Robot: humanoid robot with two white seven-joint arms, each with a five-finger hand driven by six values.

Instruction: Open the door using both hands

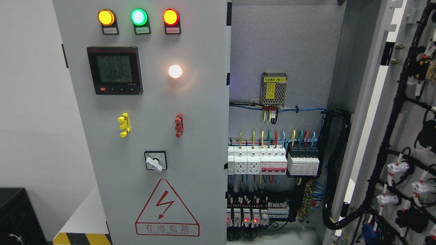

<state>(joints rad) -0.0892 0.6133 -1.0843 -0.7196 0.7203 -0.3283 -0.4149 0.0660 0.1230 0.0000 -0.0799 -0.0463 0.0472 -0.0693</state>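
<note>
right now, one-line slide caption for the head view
Electrical cabinet with right door swung open, exposing breakers; left door closed; no robot hands visible.

The floor (80, 217) was visible only at the lower left, as a pale grey strip between the white wall and the cabinet (153, 153). The grey cabinet stood directly on it. A yellow-and-black hazard stripe (81, 239) ran along the floor at the near edge, touching the cabinet's base. A black box (18, 217) sat at the far left corner of the view, just beside the stripe; its base was cut off by the picture edge.
</note>
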